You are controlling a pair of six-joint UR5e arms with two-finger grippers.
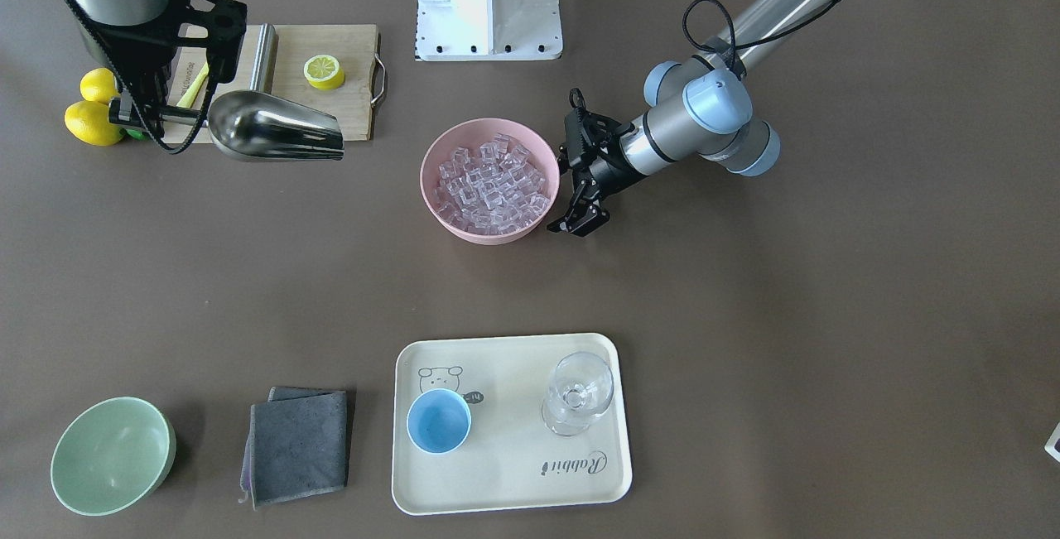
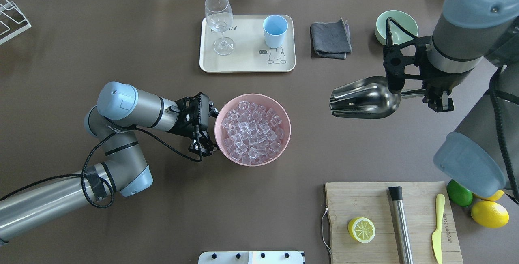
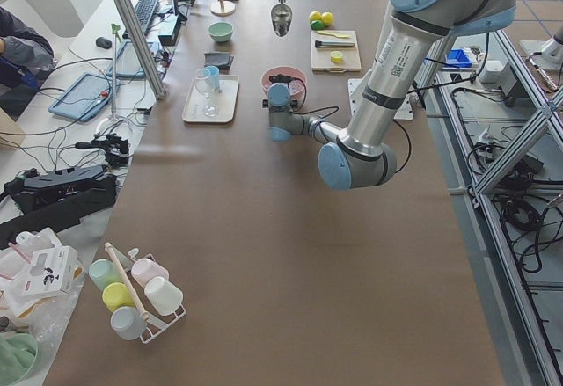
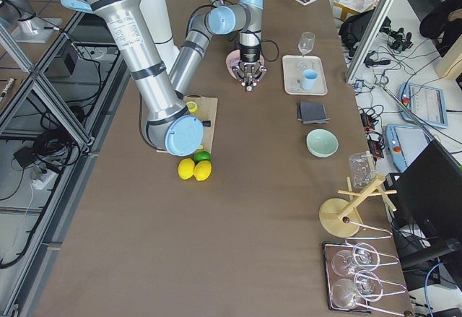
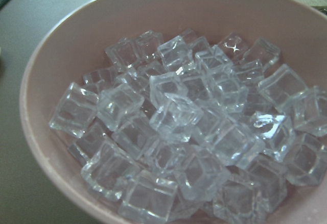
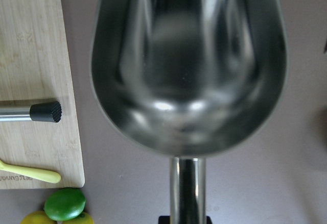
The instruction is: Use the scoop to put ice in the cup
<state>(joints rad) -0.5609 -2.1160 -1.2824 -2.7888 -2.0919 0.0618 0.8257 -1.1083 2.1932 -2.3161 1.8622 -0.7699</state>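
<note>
The steel scoop [image 2: 363, 97] is empty and hangs level above the table, its mouth toward the pink bowl [image 2: 252, 95]. My right gripper [image 2: 436, 93] is shut on its thin handle. The trough fills the right wrist view [image 6: 189, 66]. The bowl is heaped with clear ice cubes [image 2: 253, 132], seen close in the left wrist view [image 5: 189, 132]. My left gripper [image 2: 211, 131] is open, its fingers spread right beside the bowl's left side. The light-blue cup [image 2: 275, 31] stands upright and empty on the cream tray [image 2: 247, 61] at the far side.
A stemmed glass [image 2: 219, 20] shares the tray. A grey cloth [image 2: 330, 39] and a pale green bowl [image 2: 396, 24] lie to its right. A wooden board [image 2: 365, 199] near my right arm carries a lemon half, a steel cylinder and a yellow knife, with lemons [image 2: 489, 213] beside it.
</note>
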